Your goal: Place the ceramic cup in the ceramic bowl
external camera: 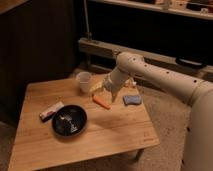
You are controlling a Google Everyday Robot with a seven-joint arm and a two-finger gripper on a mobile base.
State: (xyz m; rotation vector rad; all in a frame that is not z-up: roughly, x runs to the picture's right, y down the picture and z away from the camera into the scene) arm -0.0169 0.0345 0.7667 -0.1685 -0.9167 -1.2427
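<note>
On table (110,131), ceramic cup (83,81) behind ceramic bowl (69,120). Just right of cup, gripper (108,93) over table middle. Farther right, sponge (132,100).

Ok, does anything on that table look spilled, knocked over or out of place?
Nothing stands out. The cup stands upright near the far edge of the table, the bowl sits level towards the front left, and nothing looks spilled. The gripper hangs just right of the cup, apart from it.

White tubular arm (160,75) — pincer (108,95) over table (115,131)
</note>
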